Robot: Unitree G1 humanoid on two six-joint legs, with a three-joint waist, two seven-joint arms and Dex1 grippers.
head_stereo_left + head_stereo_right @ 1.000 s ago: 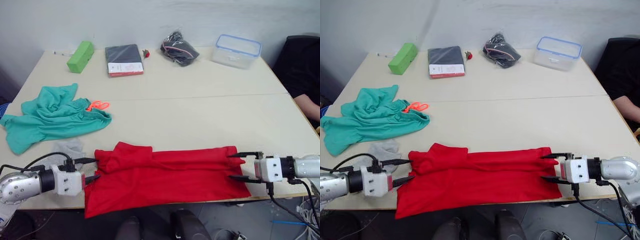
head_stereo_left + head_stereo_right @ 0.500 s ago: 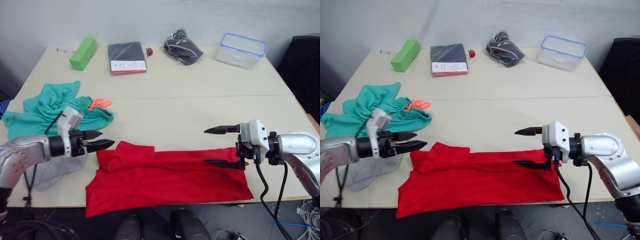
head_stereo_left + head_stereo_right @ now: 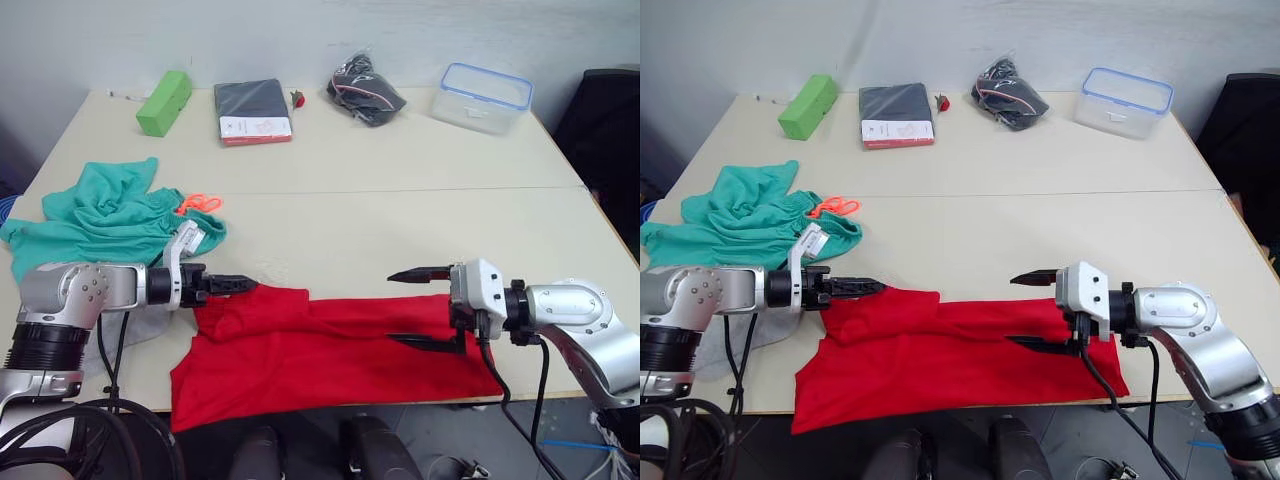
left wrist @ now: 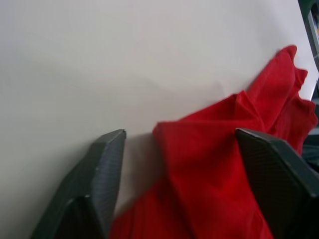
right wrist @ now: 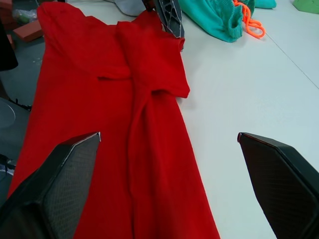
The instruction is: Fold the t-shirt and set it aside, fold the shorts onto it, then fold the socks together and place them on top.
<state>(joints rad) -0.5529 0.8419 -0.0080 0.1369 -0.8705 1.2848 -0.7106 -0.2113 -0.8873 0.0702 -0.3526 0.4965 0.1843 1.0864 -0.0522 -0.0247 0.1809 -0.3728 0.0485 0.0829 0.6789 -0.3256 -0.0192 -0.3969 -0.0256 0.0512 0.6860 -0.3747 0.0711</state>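
Note:
The red t-shirt [image 3: 330,345] lies as a long folded band along the table's front edge, its lower left part hanging over the edge. My left gripper [image 3: 235,284] is at the band's upper left corner. In the left wrist view it [image 4: 180,134] stands open with that red corner between its fingers. My right gripper [image 3: 410,307] hovers wide open over the band's right end [image 5: 149,124]. The teal shorts [image 3: 110,215] lie crumpled at the left with the orange drawstring [image 3: 198,204] showing. A grey sock [image 3: 750,330] lies partly hidden behind my left arm.
Along the back of the table [image 3: 400,220] stand a green box [image 3: 164,102], a dark flat package [image 3: 250,110], a black bundle with pink trim [image 3: 365,92] and a clear tub with a blue rim [image 3: 485,98]. A black chair [image 3: 610,130] stands at the right.
Both grippers have left the shirt's ends at the front edge and moved inward, and the right one has risen. The left one now straddles the upper left corner. The right one has moved left over the shirt.

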